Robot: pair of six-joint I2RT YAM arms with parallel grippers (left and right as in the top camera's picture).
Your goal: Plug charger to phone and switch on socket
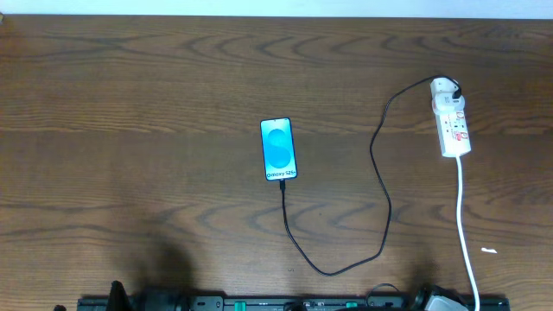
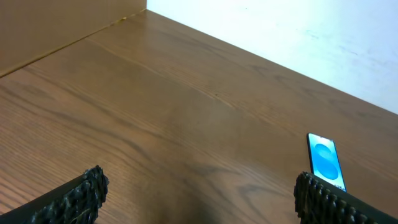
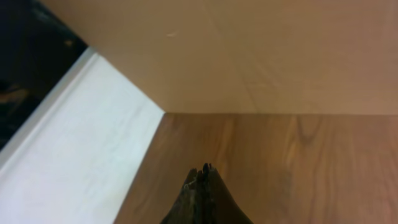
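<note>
Both grippers hang back from the phone (image 1: 278,149): left gripper (image 2: 202,190) spread wide, right gripper (image 3: 204,177) pinched shut, empty. The charger (image 1: 380,186) reaches the phone's near end, seemingly seated. The socket (image 1: 454,130) lies well right of the phone, so switching it on wants a square push from the closed tip.

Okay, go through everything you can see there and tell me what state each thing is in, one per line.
phone: lying flat, screen up and lit.
charger: tip at the phone's bottom edge, seemingly plugged in; white head seated in the socket's far end.
socket: lying flat; switch position too small to tell.
left gripper: open, empty.
right gripper: shut, empty.
</note>
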